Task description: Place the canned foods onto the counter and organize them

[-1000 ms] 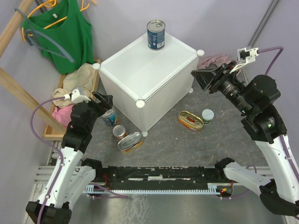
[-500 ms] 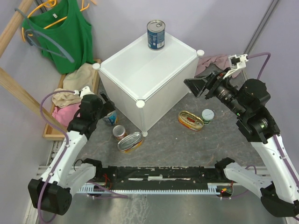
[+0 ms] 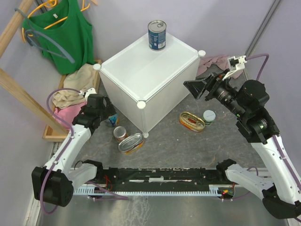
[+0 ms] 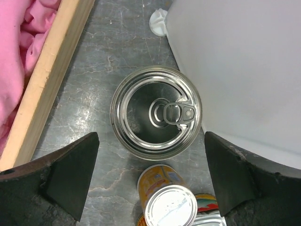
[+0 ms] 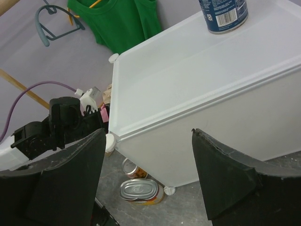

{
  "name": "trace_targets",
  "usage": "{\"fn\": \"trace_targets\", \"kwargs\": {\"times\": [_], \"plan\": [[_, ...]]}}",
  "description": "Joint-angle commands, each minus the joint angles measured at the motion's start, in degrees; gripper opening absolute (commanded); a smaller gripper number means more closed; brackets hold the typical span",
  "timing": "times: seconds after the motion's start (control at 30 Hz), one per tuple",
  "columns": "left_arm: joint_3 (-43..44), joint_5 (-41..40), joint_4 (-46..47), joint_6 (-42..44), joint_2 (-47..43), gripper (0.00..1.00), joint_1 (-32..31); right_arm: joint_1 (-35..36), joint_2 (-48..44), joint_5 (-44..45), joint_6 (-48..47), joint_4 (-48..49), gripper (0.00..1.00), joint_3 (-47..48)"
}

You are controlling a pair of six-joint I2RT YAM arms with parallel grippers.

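The white cube counter stands mid-table with one tall blue can on its far corner; the right wrist view shows both, counter and can. My left gripper is open, directly above the second tall blue can, whose ring-pull lid lies between and beyond the open fingers. The small orange-red can and an oval tin lie just nearer. Another oval tin and the small green-white can sit right of the counter. My right gripper is open and empty, raised beside the counter's right face.
A wooden rack frame with pink cloth runs close on the left of the floor can. The counter wall is tight on its right. A green shirt hangs at the back left.
My left gripper has come lower and tipped down over the tall blue can by the counter. My right gripper has shifted left and a little lower toward the counter's side.
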Motion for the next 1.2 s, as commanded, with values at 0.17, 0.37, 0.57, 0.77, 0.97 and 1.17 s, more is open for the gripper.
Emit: {"fn": "trace_targets", "kwargs": {"times": [0.17,0.37,0.57,0.77,0.97,1.17], "plan": [[2.3,-0.6,2.5,3.0,2.6,0.99,0.3,0.2,-0.5,-1.8,-0.5,3.8,0.82,0.0],[1.2,0.4,3.8,3.6,2.3,0.99,0.2,0.2,0.0,-2.3,-0.3,4.5,0.82,-0.3],[0.6,1.9,5.1,3.8,3.0,0.99,0.1,0.2,-0.1,-2.4,-0.3,4.8,0.82,-0.4],[0.6,1.2,5.4,3.8,4.6,0.99,-0.2,0.2,0.1,-2.7,-0.3,5.1,0.83,-0.4],[0.6,0.8,5.7,3.9,6.0,0.99,-0.5,0.2,0.4,-2.9,-0.3,5.4,0.83,-0.6],[0.3,0.5,6.5,3.9,7.1,0.99,-1.0,0.2,0.5,-3.2,-0.2,6.1,0.83,-1.2]]}}
